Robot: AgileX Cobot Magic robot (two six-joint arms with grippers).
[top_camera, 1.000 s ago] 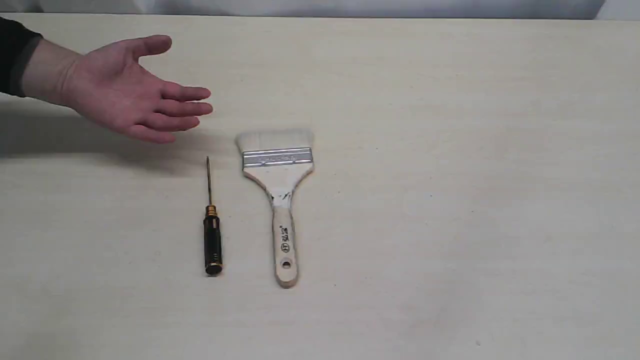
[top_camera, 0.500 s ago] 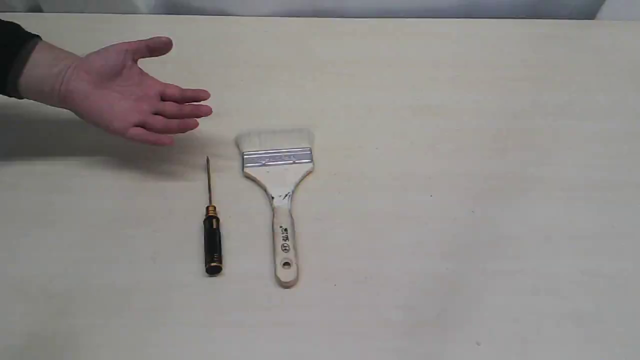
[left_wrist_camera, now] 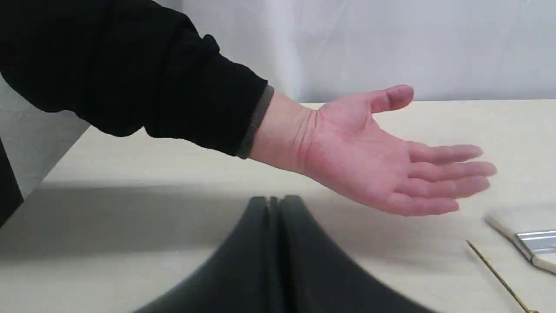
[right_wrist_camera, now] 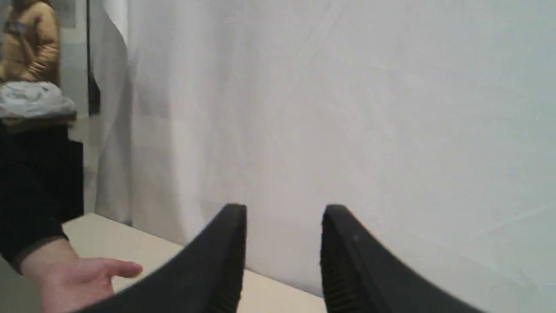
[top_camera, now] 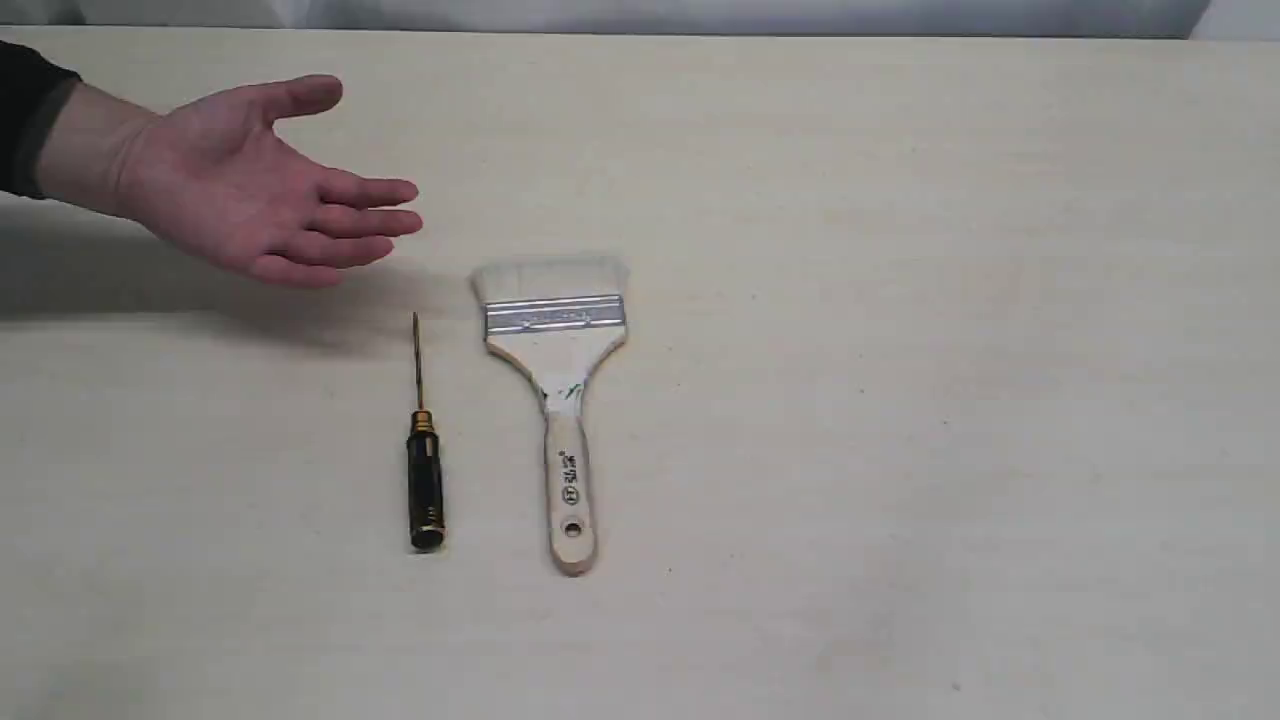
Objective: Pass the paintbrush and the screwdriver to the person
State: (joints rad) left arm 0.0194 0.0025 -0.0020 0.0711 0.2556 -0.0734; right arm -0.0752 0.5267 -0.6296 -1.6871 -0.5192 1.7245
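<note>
The paintbrush [top_camera: 556, 392] lies flat mid-table, pale bristles pointing away, wooden handle toward the near edge. Just left of it lies the screwdriver [top_camera: 423, 460], black handle near, thin shaft pointing toward the person's open hand [top_camera: 262, 187], which hovers palm-up at the far left. Neither gripper shows in the exterior view. In the left wrist view my left gripper [left_wrist_camera: 273, 201] is shut and empty, with the hand [left_wrist_camera: 382, 152] beyond it and the screwdriver's shaft [left_wrist_camera: 497, 276] and the brush's ferrule [left_wrist_camera: 536, 241] off to one side. My right gripper [right_wrist_camera: 284, 211] is open and empty, facing a white curtain.
The pale wooden table [top_camera: 950, 350] carries only the two tools. A white curtain [right_wrist_camera: 347, 108] backs the table. The person's dark sleeve [left_wrist_camera: 130, 69] reaches in over the table's left end.
The person's hand has drifted very slightly; the tools have not moved.
</note>
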